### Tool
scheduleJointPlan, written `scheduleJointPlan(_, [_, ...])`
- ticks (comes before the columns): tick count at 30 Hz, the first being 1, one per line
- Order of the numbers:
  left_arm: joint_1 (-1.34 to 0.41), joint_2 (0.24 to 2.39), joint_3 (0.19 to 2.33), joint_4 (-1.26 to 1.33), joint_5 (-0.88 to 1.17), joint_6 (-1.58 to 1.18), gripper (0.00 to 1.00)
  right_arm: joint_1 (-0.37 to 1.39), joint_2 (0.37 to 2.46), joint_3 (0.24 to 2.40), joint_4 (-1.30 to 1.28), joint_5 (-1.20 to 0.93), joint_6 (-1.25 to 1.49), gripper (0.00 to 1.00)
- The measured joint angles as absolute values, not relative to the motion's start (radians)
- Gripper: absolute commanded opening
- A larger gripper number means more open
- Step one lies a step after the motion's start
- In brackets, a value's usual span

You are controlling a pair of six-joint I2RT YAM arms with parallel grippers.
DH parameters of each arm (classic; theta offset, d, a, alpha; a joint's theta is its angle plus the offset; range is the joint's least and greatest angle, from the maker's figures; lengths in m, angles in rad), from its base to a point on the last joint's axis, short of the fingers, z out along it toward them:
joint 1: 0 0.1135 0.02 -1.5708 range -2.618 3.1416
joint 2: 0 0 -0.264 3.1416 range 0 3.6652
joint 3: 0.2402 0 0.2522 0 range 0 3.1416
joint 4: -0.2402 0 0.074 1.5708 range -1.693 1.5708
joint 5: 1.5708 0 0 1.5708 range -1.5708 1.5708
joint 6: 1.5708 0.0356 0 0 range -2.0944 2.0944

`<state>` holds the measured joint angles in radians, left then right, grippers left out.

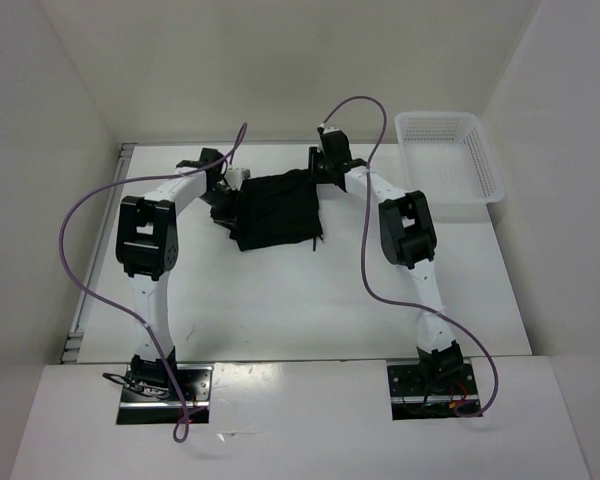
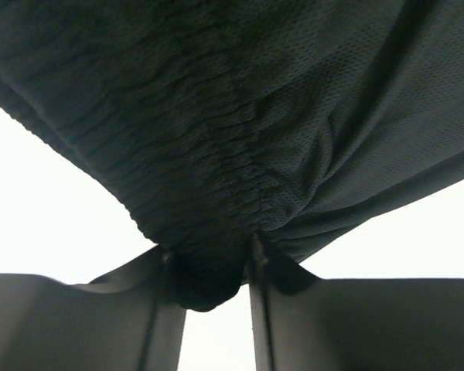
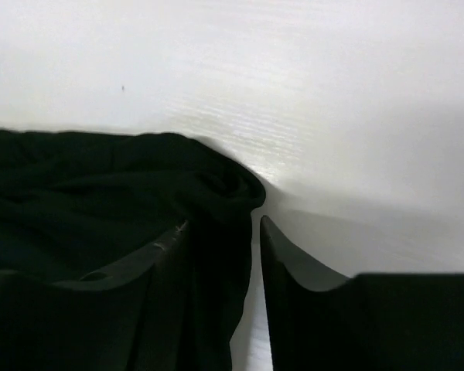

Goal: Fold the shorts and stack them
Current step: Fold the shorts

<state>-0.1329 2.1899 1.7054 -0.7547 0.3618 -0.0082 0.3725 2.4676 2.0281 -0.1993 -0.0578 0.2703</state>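
The black shorts (image 1: 276, 208) lie bunched at the far middle of the table, between the two arms. My left gripper (image 1: 227, 192) is at their left edge. In the left wrist view it (image 2: 213, 261) is open around a gathered, ribbed fold of the shorts (image 2: 240, 116), which stretches up and away above the fingers. My right gripper (image 1: 325, 166) is at the shorts' far right corner. In the right wrist view it (image 3: 224, 228) is open. An edge of the shorts (image 3: 100, 201) lies against the left finger, and a strip of white table shows before the right finger (image 3: 282, 255).
A white mesh basket (image 1: 450, 155) stands at the far right of the table (image 1: 310, 300). White walls close in the far side and both sides. Purple cables loop from both arms over the table.
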Motion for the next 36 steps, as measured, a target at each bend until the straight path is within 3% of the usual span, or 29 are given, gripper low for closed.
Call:
scheduleJointPlan(2, [-0.134, 2.190, 1.704, -0.765, 0.361, -0.007, 0.48, 0.373, 2.468, 2.031, -0.192, -0.055, 0.261, 0.63])
scheduleJointPlan(6, [-0.134, 2.190, 1.717, -0.788, 0.356, -0.005, 0.61, 0.370, 2.463, 2.016, -0.194, -0.063, 0.233, 0.80])
scheduleJointPlan(13, [-0.128, 2.190, 1.776, -0.820, 0.344, -0.003, 0.79, 0.371, 2.342, 1.882, -0.212, -0.045, 0.156, 0.87])
scheduleJointPlan(14, [-0.125, 2.190, 1.788, -0.823, 0.344, -0.003, 0.87, 0.372, 2.300, 1.852, -0.218, -0.041, 0.144, 0.87])
scheduleJointPlan(18, [-0.085, 2.170, 1.832, -0.822, 0.345, -0.003, 0.94, 0.383, 2.086, 1.708, -0.225, -0.039, 0.044, 0.93])
scheduleJointPlan(19, [-0.071, 2.157, 1.839, -0.824, 0.345, -0.004, 1.00, 0.389, 2.024, 1.666, -0.226, -0.041, 0.013, 0.93])
scheduleJointPlan(28, [0.027, 1.858, 1.720, -0.732, 0.310, -0.004, 1.00, 0.427, 1.481, 1.182, -0.221, 0.020, -0.247, 0.95])
scheduleJointPlan(36, [0.093, 1.578, 1.386, -0.596, 0.225, -0.004, 1.00, 0.426, 1.331, 0.911, -0.251, 0.076, -0.370, 1.00])
